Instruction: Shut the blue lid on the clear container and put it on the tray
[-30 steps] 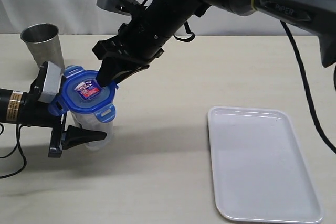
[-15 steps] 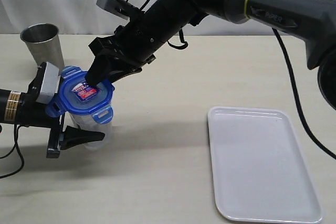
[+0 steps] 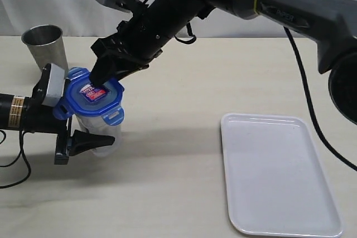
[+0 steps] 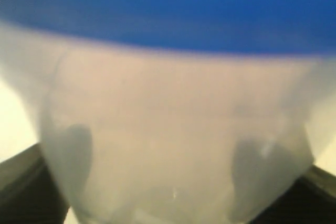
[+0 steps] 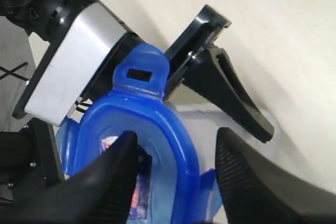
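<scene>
The clear container [image 3: 96,128] is held above the table at the left with the blue lid [image 3: 77,102] resting on its mouth, a little tilted. My left gripper [image 3: 92,137] is shut on the clear container low down. Its dark fingers [image 4: 73,150] show through the translucent wall [image 4: 168,119] under the lid [image 4: 168,9]. Reaching down from the back, my right gripper [image 3: 104,82] stands open over the lid [image 5: 157,124]. One of its fingers [image 5: 118,166] rests on the sticker. The other hangs beyond the lid's rim. The white tray [image 3: 279,176] lies at the front right.
A grey metal cup [image 3: 46,45] stands behind the left arm at the back left. The right arm stretches across the back of the table from the right. Bare tabletop lies between the container and the tray.
My right gripper's jaws have spread wider and the arm has shifted a little left and up. The lid still sits on the container. The left gripper keeps its hold.
</scene>
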Robot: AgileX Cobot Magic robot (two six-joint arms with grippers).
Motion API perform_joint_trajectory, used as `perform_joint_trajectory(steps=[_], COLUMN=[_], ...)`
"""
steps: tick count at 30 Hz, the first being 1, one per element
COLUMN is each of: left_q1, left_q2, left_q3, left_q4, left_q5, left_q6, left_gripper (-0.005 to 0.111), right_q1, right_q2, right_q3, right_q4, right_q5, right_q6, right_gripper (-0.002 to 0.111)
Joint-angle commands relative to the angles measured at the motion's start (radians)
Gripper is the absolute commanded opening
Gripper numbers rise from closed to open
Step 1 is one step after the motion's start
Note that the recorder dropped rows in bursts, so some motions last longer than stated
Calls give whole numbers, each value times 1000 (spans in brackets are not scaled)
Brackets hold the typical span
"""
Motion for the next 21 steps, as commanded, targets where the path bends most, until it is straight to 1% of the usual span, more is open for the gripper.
perform_joint_trajectory(steps=[1,4,8,11,14,15,19,21], left_q1=[-14,-14,-14,-14,-14,-14,-14,-14], left_q2=[-7,-7,-7,-7,-7,-7,-7,-7], left_q3=[-7,-7,-7,-7,-7,-7,-7,-7], left_q4=[-42,-42,-42,-42,-42,-42,-42,-42], left_q5=[-62,-62,-62,-62,-62,-62,-62,-62], left_q6=[-10,-10,-12,-12,-12,-12,-12,-10], left_gripper=[0,0,0,0,0,0,0,0], right_q1=[-5,-5,-5,0,46,73,179,234], right_q2=[-32,-56,-96,-134,-191,-214,-282,-313], right_q3=[-60,-91,-95,-95,-60,-38,59,128], right_q4=[-38,-69,-74,-87,-221,-288,-508,-601], right_q5=[10,10,10,10,10,10,10,10], right_q6=[-20,-37,-88,-176,-308,-338,-356,-336], right_gripper=[54,60,60,60,59,57,43,42])
